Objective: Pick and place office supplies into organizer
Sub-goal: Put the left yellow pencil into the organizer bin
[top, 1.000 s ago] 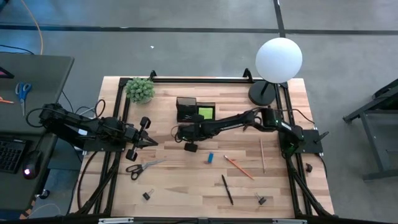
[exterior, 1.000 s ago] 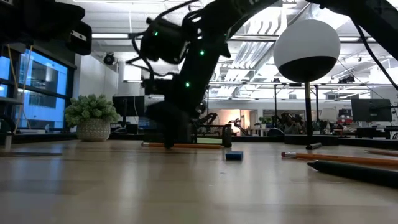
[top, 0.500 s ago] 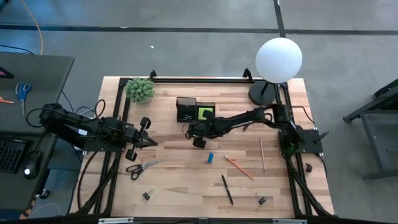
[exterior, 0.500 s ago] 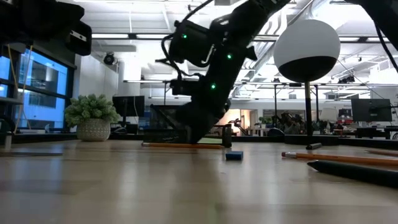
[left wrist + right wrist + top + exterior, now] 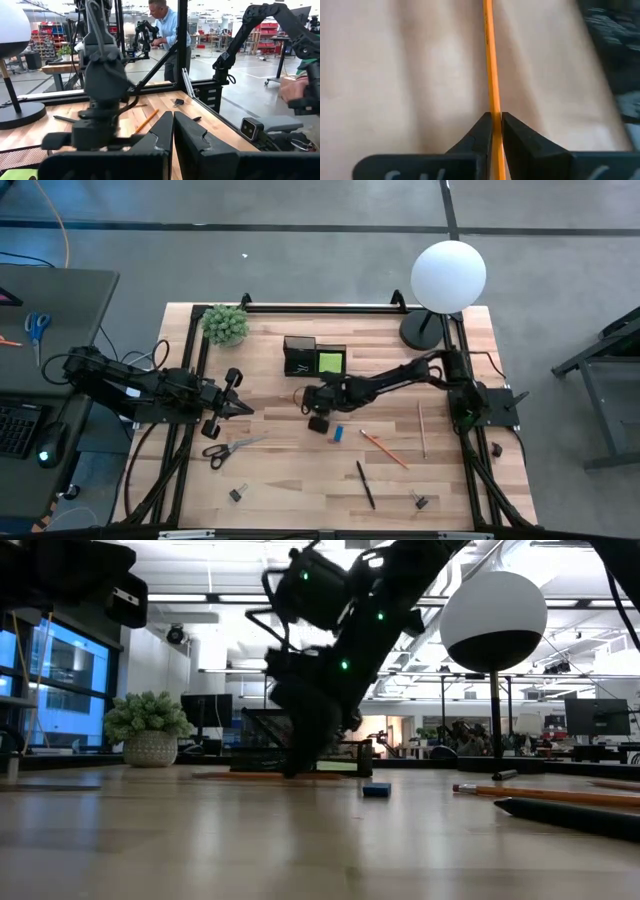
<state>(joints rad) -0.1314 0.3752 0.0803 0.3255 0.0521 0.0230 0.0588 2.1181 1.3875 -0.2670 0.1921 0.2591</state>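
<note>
While clamped on thin orange pencil (image 5: 492, 95) | right end effector (image 5: 494, 131) narrow | wooden table (image 5: 290, 480) grainy | left end effector (image 5: 173, 132) closed

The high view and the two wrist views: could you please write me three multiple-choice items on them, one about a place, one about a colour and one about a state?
1. Where is the lime-green sticky-note pad?
A. In the organizer
B. On the floor
C. In a person's hand

2. What colour is the pencil in the right pincer?
A. Blue
B. Orange
C. White

3. How is the left pincer?
A. Wide open
B. Shut, holding nothing
C. Shut on a pen

Answers:
1 A: the high view shows the green square inside the black organizer.
2 B: the right wrist view shows an orange shaft clamped between the two fingers.
3 B: the left wrist view shows the fingers pressed together with nothing between them.
</note>
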